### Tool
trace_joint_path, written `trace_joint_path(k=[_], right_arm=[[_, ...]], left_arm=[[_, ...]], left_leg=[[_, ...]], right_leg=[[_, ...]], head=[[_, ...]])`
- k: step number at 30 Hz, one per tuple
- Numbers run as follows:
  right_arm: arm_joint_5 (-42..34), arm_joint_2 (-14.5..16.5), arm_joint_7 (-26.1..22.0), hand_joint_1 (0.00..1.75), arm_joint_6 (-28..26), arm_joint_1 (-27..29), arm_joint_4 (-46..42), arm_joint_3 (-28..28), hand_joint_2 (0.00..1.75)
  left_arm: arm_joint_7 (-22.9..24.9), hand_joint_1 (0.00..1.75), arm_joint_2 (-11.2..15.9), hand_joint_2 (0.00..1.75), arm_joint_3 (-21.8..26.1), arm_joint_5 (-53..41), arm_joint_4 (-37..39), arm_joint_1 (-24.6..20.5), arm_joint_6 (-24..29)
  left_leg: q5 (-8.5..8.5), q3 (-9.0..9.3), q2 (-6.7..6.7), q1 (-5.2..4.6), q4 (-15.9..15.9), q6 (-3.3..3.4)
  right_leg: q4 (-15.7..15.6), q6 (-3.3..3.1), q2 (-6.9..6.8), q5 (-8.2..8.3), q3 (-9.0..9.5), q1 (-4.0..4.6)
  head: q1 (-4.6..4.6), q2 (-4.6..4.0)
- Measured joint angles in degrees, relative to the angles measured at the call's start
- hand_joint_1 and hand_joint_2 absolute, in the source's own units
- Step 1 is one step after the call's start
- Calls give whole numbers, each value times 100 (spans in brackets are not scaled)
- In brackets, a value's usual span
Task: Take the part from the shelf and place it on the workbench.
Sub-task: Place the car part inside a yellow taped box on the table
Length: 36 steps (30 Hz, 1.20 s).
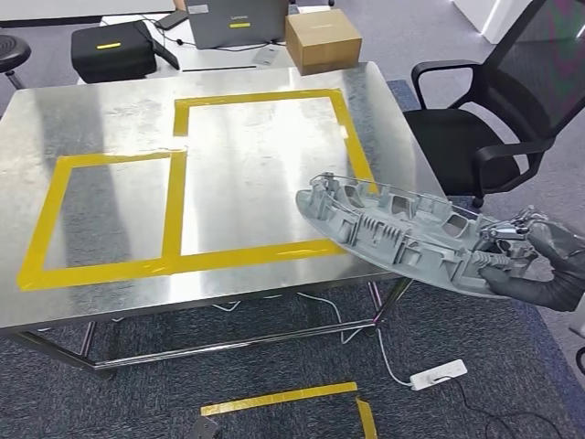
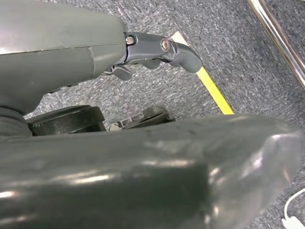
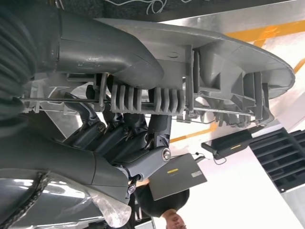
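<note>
One hand, the right hand (image 1: 545,261), is gripping the grey part (image 1: 393,229), fingers (image 3: 118,138) wrapping its ribbed edge. The part is hanging over the workbench (image 1: 124,119) corner. The left hand (image 2: 158,50) is hanging over carpet, fingers apart, holding nothing.

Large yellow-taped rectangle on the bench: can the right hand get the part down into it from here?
Probably yes. The right hand grips the grey part by one end, its far end already over the workbench corner beside the large taped rectangle. Nothing lies inside the tape.

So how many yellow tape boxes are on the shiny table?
2. A smaller yellow tape box lies on the table's left part, and a bigger yellow tape box sits beside it to the right, sharing one edge. The grey part covers the bigger box's near right corner.
</note>
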Motion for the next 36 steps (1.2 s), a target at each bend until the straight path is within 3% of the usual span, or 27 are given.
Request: trace_joint_path(k=[4,7,11,15,19,23,29,36], right_arm=[[10,-7,174,175,242,-387,70,98,175],[19,133,415,175,520,-1288,413,505,175],[41,754,732,175,561,-2779,1241,1520,175],[374,1649,807,175,-15,-3461,2205,2454,175],[906,2444,729,175,-831,-3491,3329,3086,175],[1391,2866,568,175,-1253,-3270,4159,3157,175],[1704,3225,490,175,-1158,-3006,4539,2918,175],[1716,3382,511,175,-1136,-2981,4672,2823,175]], left_arm=[[28,0,-4,0,3,-43,-7,-4,4],[53,0,-6,0,2,-95,-9,-14,13],[172,0,-15,0,-10,-153,-9,-65,26],[402,0,-31,0,-93,-193,-9,-168,48],[663,0,-50,0,-233,-91,-9,-276,166],[983,0,-57,0,-403,239,-9,-321,311],[1198,0,-55,0,-664,469,-10,-359,274],[1205,0,-55,0,-762,495,-13,-374,264]], left_leg=[[0,-3,2,-2,-2,0],[2,-2,15,-3,-3,-1],[12,11,41,0,-3,-5],[21,24,41,17,-3,-17],[26,27,26,27,-2,-23],[28,17,7,26,-2,-24],[17,11,24,19,-2,-25],[18,13,25,23,-2,-25]], right_leg=[[5,2,5,-1,-1,0],[13,4,17,2,-3,-1],[19,7,37,9,-4,1],[22,4,36,12,4,17],[24,1,18,11,6,24],[24,0,4,10,7,24],[20,0,27,10,-2,19],[20,0,22,10,-3,20]], head=[[1,0],[1,0],[0,0],[0,0],[-2,0],[1,0],[0,0],[-1,0]])
